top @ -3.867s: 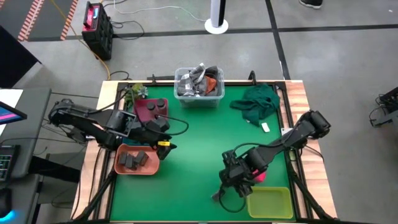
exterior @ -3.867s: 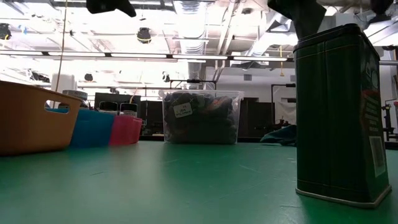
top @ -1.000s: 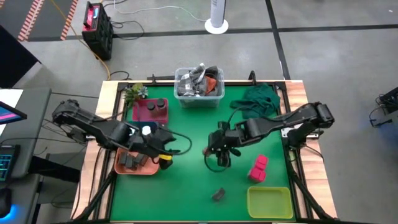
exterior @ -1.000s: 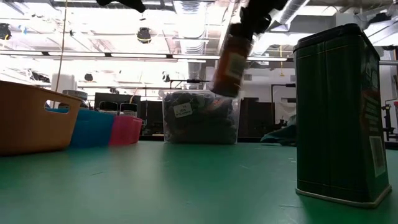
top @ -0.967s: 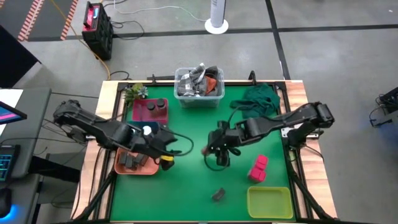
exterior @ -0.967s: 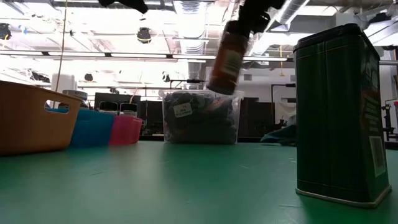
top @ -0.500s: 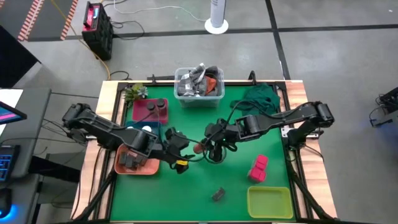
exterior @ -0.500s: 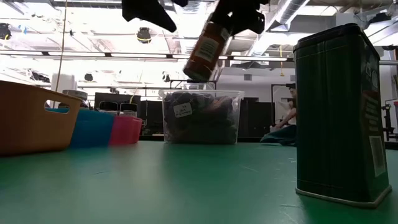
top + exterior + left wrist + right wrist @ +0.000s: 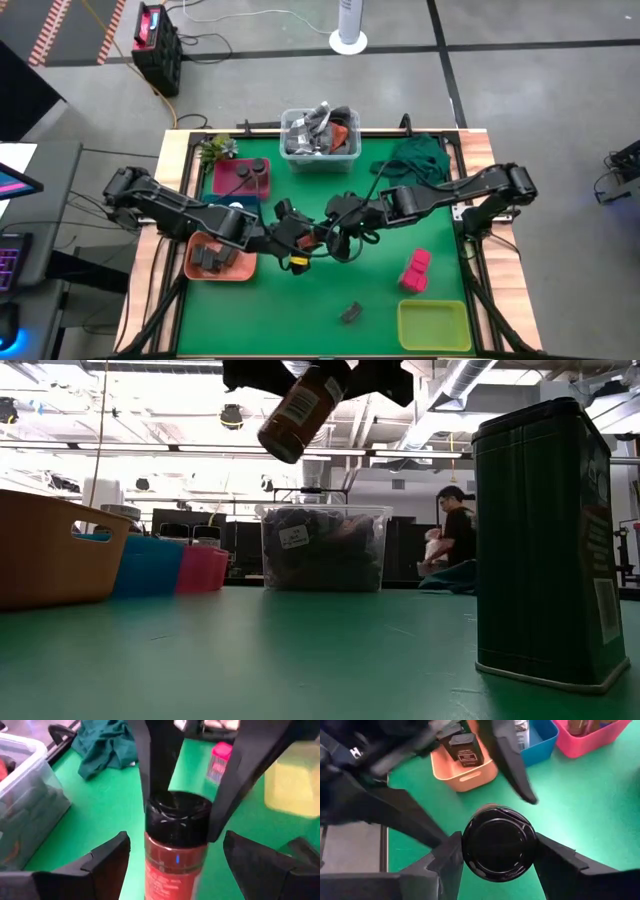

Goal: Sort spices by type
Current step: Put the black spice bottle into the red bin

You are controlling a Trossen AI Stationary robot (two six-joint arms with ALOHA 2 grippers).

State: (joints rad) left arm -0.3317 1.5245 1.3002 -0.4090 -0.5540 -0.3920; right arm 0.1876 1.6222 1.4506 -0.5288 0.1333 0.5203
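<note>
A dark boxy tin (image 9: 545, 540) stands upright on the green worktop (image 9: 250, 650) nearest the low camera, alone near the worktop's front edge just left of a yellow tray (image 9: 433, 326). Beyond it, 2 pink blocks (image 9: 416, 270) sit stacked together on the right side of the worktop.

At the middle, both arms meet in the air over a single spice jar (image 9: 301, 404), a round one with a black cap and reddish contents, tilted well above the surface. The right end effector (image 9: 500, 851) is clenched on the jar at its black cap, a finger (image 9: 555, 857) pressed against each side. The left end effector (image 9: 175, 855) faces it with its fingers (image 9: 107, 860) spread wide on either side of the jar's body, released and not touching the glass.

To the left, an orange tray (image 9: 218, 260) holds dark boxy tins (image 9: 461, 746). Just behind it is a blue tray (image 9: 537, 737), mostly hidden under the left arm, and past that a pink tray (image 9: 243, 177) carrying dark round jars (image 9: 251, 169).

At the worktop's far edge stands a clear bin (image 9: 320, 140) full of clutter, with a crumpled green cloth (image 9: 415, 165) to its right and a sprig of greenery (image 9: 212, 151) to its left. In the room beyond, a person (image 9: 452, 540) in dark clothing is seen behind the worktop.
</note>
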